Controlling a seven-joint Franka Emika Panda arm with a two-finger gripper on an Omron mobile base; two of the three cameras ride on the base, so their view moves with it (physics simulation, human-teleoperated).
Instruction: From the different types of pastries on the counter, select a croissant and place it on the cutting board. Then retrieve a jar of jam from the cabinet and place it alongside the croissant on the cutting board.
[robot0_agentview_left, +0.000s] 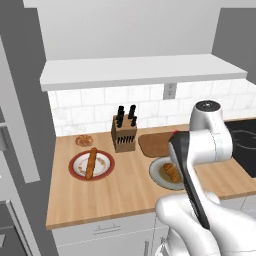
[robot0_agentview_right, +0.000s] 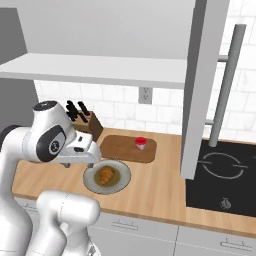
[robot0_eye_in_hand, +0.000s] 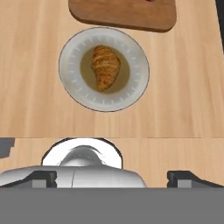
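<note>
The croissant (robot0_eye_in_hand: 105, 66) lies on a round grey plate (robot0_eye_in_hand: 72, 83) on the counter (robot0_eye_in_hand: 188, 87), below and ahead of my gripper (robot0_eye_in_hand: 116, 178). The gripper hangs well above it, open, with nothing between its fingers. In the right base view the croissant (robot0_agentview_right: 105, 175) sits on that plate (robot0_agentview_right: 120, 184), just in front of the reddish-brown cutting board (robot0_agentview_right: 120, 147). The jar of jam (robot0_agentview_right: 141, 143) stands upright on the board's right part. The baguette (robot0_agentview_left: 90, 162) rests on a red-rimmed plate at the left, with the bun (robot0_agentview_left: 84, 140) behind it. The cabinet (robot0_agentview_left: 140, 70) hangs above.
A knife block (robot0_agentview_left: 124, 131) stands left of the cutting board (robot0_agentview_left: 155, 144). An open cabinet door (robot0_agentview_right: 200, 85) with a long bar handle hangs over the counter's right part. A black cooktop (robot0_agentview_right: 225, 172) lies at the right. A tall grey panel bounds the left.
</note>
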